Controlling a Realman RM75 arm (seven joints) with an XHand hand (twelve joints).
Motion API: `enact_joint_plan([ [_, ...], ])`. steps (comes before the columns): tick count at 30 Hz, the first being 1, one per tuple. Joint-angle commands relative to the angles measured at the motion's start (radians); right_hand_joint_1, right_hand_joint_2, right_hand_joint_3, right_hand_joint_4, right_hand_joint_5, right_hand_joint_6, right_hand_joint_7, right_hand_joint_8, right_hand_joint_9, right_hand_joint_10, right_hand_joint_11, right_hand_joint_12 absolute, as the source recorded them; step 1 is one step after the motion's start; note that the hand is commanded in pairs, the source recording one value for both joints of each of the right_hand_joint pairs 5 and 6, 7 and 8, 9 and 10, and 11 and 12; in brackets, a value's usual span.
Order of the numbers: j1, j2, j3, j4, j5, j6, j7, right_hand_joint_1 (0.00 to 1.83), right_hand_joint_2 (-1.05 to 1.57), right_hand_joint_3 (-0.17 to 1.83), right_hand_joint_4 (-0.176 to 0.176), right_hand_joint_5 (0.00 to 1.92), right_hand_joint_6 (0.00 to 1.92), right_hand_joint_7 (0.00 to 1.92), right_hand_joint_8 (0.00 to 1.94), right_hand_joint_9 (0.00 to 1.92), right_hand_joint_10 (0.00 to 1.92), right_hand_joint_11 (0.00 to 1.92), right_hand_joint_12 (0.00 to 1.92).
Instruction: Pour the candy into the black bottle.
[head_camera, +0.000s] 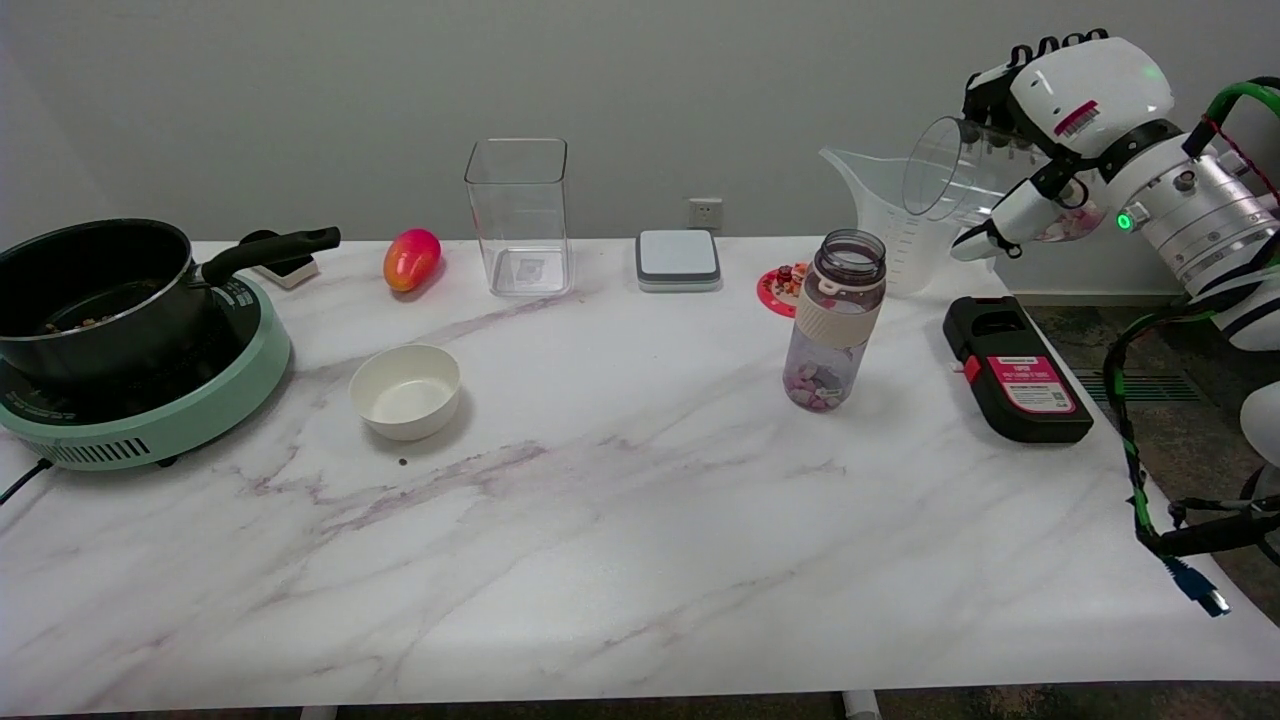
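The right hand grips a clear cup tipped on its side, mouth toward the open black bottle standing lower left with candy in its bottom, apparently for pouring

robot hand: white shell, black fingers, red-and-white label | wrist: silver cylinder, black band, green light | cables: green and black, blue plug
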Motion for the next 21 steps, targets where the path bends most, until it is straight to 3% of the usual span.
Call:
enact_joint_plan([
  [1,-0.061,0.062,-0.008,0.031,-0.118,-0.002,0.012,1.46,0.93,1.06,0.000,1.19,1.19,1.52,1.52,1.51,1.51,1.27,1.27],
  [21,-0.066,0.151,-0.021,0.035,-0.208,-0.037,0.056,1.46,0.95,1.04,0.000,1.22,1.22,1.53,1.53,1.50,1.50,1.26,1.26],
])
